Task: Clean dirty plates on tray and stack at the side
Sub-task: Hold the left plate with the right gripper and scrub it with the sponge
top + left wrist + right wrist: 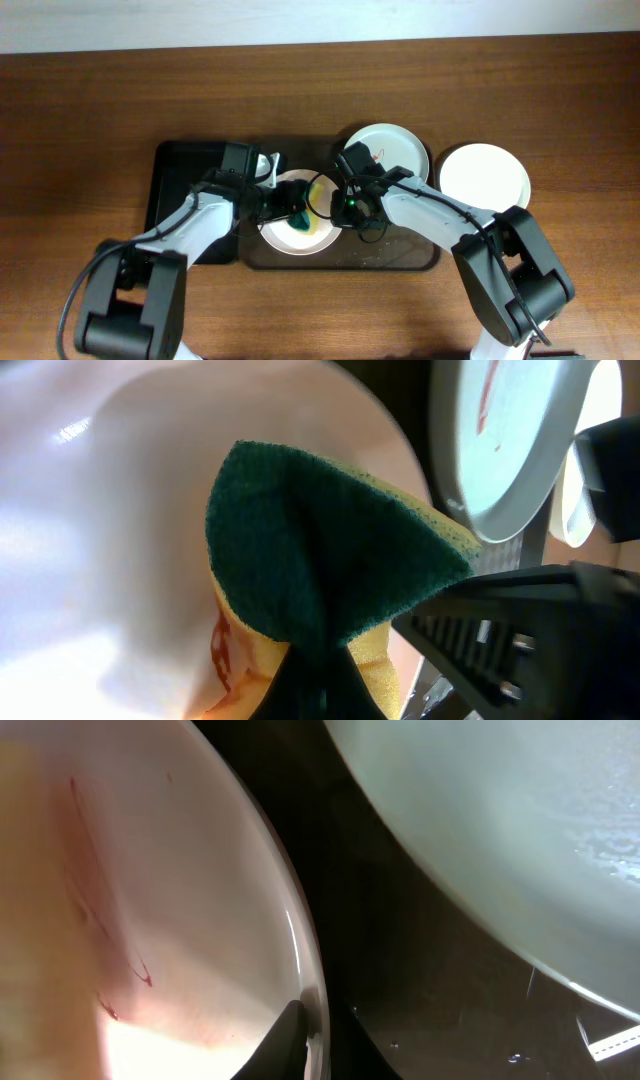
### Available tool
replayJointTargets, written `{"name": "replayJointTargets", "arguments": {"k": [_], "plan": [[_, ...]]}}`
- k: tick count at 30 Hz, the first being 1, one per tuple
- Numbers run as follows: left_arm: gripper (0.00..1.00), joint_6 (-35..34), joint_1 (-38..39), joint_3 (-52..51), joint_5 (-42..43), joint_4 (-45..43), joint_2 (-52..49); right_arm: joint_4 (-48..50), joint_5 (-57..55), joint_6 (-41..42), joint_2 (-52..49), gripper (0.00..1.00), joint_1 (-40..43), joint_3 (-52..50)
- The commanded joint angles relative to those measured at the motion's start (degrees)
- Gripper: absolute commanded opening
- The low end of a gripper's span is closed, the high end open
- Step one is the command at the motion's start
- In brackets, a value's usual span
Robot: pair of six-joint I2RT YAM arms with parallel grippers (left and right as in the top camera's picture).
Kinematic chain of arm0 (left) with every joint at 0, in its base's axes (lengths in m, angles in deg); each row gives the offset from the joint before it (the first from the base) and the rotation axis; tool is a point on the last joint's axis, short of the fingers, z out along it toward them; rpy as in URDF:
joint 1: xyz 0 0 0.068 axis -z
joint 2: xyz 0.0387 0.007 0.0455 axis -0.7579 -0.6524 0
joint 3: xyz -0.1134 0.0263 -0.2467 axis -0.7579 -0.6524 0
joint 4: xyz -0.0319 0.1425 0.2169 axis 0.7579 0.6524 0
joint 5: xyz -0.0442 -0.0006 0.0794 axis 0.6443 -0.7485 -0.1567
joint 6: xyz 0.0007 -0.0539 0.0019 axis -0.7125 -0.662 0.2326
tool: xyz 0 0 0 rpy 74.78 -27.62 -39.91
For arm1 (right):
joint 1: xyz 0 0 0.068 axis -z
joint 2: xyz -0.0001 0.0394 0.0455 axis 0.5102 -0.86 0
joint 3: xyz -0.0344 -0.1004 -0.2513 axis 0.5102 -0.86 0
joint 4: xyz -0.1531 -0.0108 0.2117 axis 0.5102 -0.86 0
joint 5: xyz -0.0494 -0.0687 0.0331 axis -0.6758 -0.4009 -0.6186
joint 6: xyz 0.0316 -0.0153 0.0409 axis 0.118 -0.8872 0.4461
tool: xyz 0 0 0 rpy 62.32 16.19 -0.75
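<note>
One dirty plate (283,236) lies on the left part of the brown tray (400,260), with a red smear (218,645) on it. My left gripper (285,205) is shut on a green and yellow sponge (301,220), pressed on this plate; the sponge also shows in the left wrist view (320,550). My right gripper (345,205) is shut on this plate's right rim (305,1040). A second plate (390,152) with a red smear sits at the tray's back right. A third plate (485,176), with no smear, lies on the table to the right of the tray.
A smaller black tray (175,200) lies against the brown tray's left side, under my left arm. The wooden table (100,110) stretches all round. A small white object (265,163) shows beside my left wrist; I cannot tell what it is.
</note>
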Motion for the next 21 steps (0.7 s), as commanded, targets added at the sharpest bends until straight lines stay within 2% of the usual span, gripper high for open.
{"name": "replayJointTargets", "arguments": {"k": [1, 3, 4, 7, 9, 10, 15, 19, 21], "plan": [[0.00, -0.3, 0.2, -0.3, 4.3, -1.2, -4.3, -1.1, -2.3, -0.4, -2.2, 0.12, -0.5, -2.2], [0.00, -0.3, 0.2, -0.3, 1.7, -1.6, -6.5, -1.1, -2.3, -0.4, -2.2, 0.12, -0.5, -2.2], [0.00, -0.4, 0.2, -0.3, -2.4, -0.4, -6.8, -1.1, -2.2, -0.4, -2.2, 0.12, -0.5, -2.2], [0.00, -2.7, 0.2, -0.2, -23.1, 4.9, -6.6, -1.1, -1.4, -0.4, -2.2, 0.12, -0.5, -2.2], [0.00, -2.6, 0.2, 0.4, -30.4, 6.7, -6.0, -1.1, -1.4, -0.4, -2.2, 0.11, -0.5, -2.2], [0.00, -2.4, 0.2, 1.4, -31.4, 7.3, -5.3, -1.1, -1.4, -0.4, -2.2, 0.12, -0.5, -2.2], [0.00, -2.4, 0.2, 6.5, -29.6, 12.7, 2.6, -1.2, -1.4, -0.4, -2.2, 0.11, -0.5, -2.2], [0.00, -2.4, 0.3, 6.3, -12.1, 12.5, 4.3, -1.2, -1.4, -0.4, -2.2, 0.11, -0.5, -2.2], [0.00, -2.4, 1.5, 6.2, -10.4, 11.4, 4.1, -1.2, -1.4, -0.4, -2.2, 0.11, -0.5, -2.2]]}}
